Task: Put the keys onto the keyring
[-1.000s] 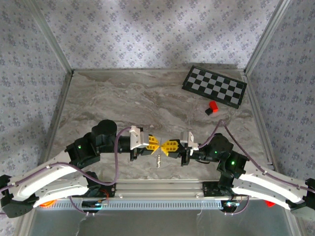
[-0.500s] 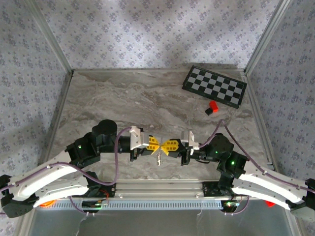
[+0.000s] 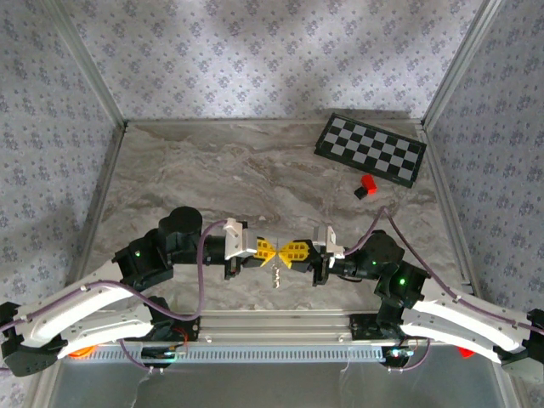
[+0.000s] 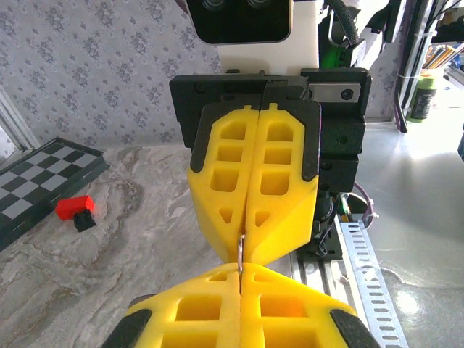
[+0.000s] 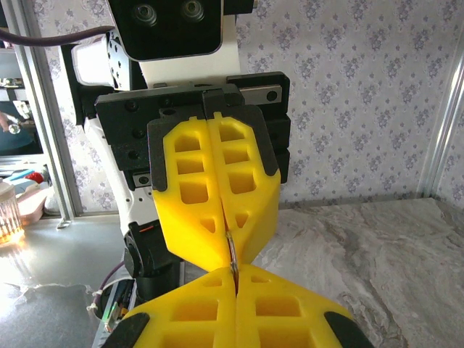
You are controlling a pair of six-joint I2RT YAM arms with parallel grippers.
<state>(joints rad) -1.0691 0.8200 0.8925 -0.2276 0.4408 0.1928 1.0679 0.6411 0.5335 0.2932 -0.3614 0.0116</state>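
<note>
Both arms meet nose to nose over the near middle of the table (image 3: pixel 255 170). From above, the left gripper (image 3: pixel 273 252) and the right gripper (image 3: pixel 286 253) sit tip against tip, yellow on yellow. The keyring (image 3: pixel 274 274) dangles just below that meeting point, a thin silvery chain hanging above the marble.

From the left wrist, the left gripper (image 4: pixel 241 269) has its jaws pressed together, with a sliver of the metal loop (image 4: pixel 240 250) rising out of the seam. Facing it, the right gripper (image 4: pixel 247 245) is pressed together too, and the loop runs up into the gap at its tip. So both pinch the keyring at the same spot.

The right wrist agrees: the right gripper (image 5: pixel 235 272) is clamped tight at the bottom, the left gripper (image 5: pixel 230 248) is clamped tight above, and a thin metal edge (image 5: pixel 232 255) shows between the tips.

Far right on the table lies a chessboard (image 3: pixel 370 150). Just beside its near edge is a red block (image 3: pixel 368 182), with a small black piece (image 3: pixel 360 193) touching it.
</note>
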